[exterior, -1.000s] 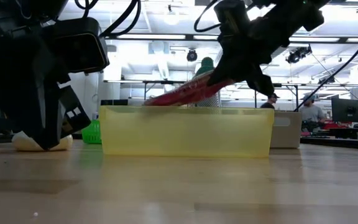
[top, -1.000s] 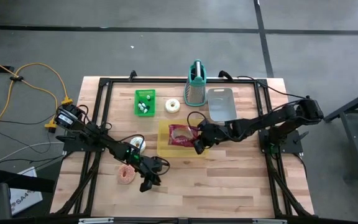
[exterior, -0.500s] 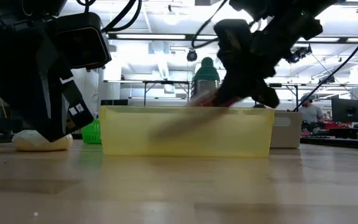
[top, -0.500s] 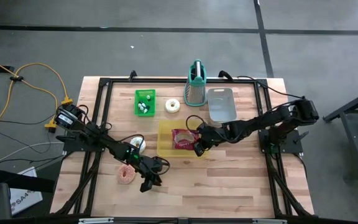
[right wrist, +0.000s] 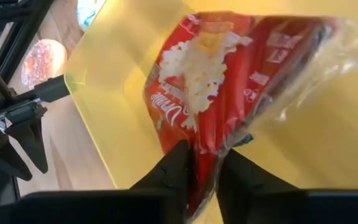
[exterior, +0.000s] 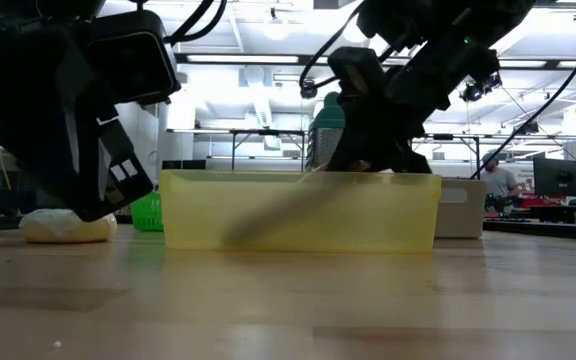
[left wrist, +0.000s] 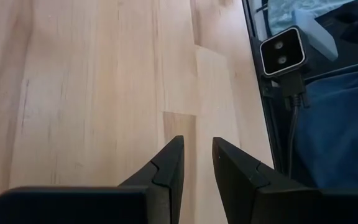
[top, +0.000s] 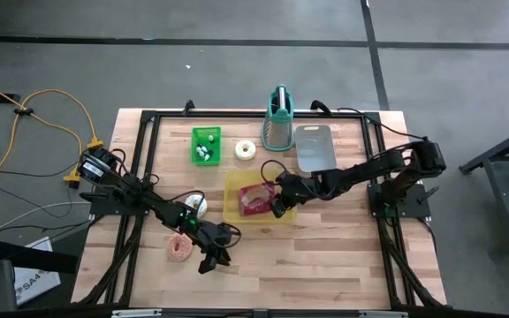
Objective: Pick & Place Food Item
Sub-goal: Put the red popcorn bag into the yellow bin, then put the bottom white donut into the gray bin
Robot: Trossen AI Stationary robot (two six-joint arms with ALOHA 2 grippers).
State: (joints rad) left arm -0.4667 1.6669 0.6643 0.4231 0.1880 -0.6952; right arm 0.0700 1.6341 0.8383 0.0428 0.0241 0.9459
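Note:
A red snack bag (top: pixel 253 200) lies in the yellow bin (top: pixel 235 212) at the table's middle. My right gripper (top: pixel 277 208) reaches into the bin from the right, slanting down, opening at the bag's near-right edge. In the right wrist view the bag (right wrist: pixel 229 74) covers part of the bin's floor (right wrist: pixel 104 112). My left gripper (top: pixel 208 261) waits near the front edge over bare wood, next to a pink donut (top: pixel 181 247). Its fingers (left wrist: pixel 197 146) stand a narrow gap apart with nothing between them. My right gripper is letting go of the bag's edge (right wrist: pixel 207 146) between its two fingers. The fingers come slanting down from the table's right side. The rest of the bag lies spread inside the bin, its clear crinkled end away from the fingers.
At the back stand a green tray (top: pixel 206 146), a white roll (top: pixel 246 150), a teal-handled grater (top: pixel 278 124) and a grey bin (top: pixel 315 148). A pale round item (top: pixel 195 204) lies left of the bin. Bare wood stretches along the front right.
My right gripper has gone down and toward the table's left with the bag. The bag stuck out slanting above the bin's rim a second ago and now lies down inside the bin.

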